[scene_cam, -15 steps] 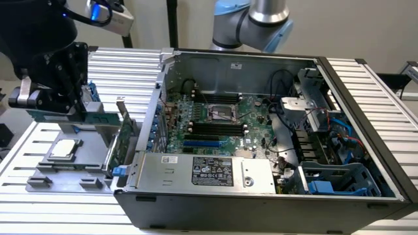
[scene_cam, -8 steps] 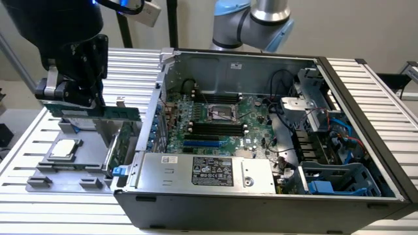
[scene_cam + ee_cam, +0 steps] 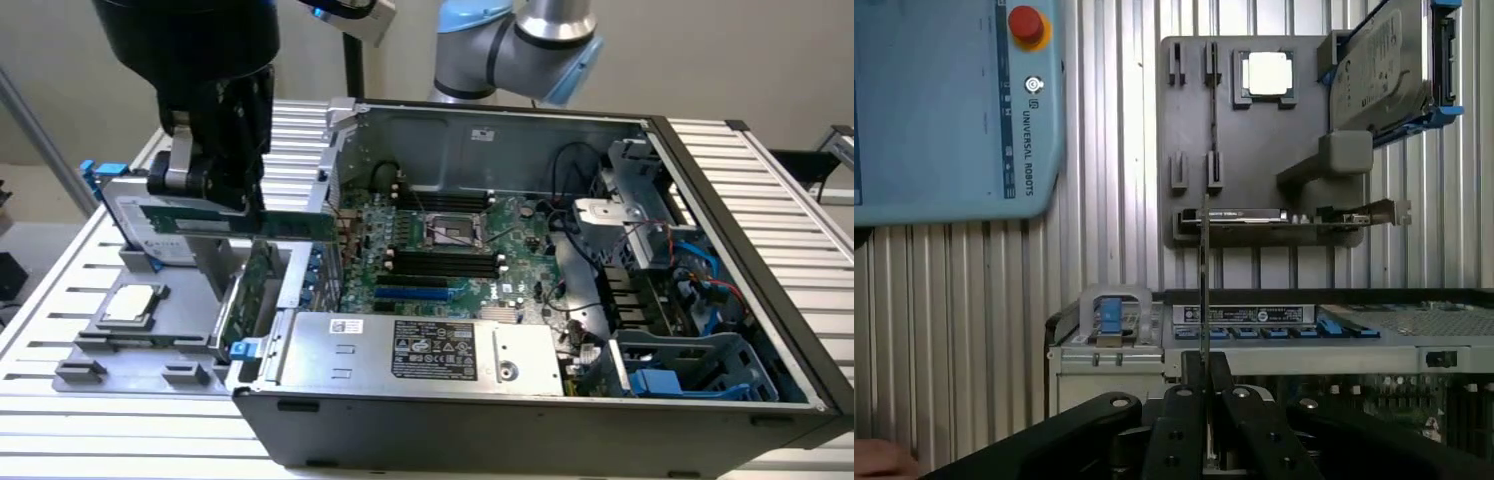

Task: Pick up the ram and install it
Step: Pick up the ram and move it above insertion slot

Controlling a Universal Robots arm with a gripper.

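Slatted metal tabletop (image 3: 80, 440) carries an open computer case (image 3: 534, 430) and, against its side wall, a grey parts holder (image 3: 120, 350). Nearest inside the case sits the power supply (image 3: 414, 350). Beyond it the motherboard's memory slots (image 3: 434, 265) look empty, so seating is not yet done. The pick-up looks complete: the ram (image 3: 287, 226) hangs level in the air above the holder, close to the case wall and touching nothing else. The gripper (image 3: 200, 200) has its jaws clenched almost together on the stick's thin board, seen edge-on from the wrist.
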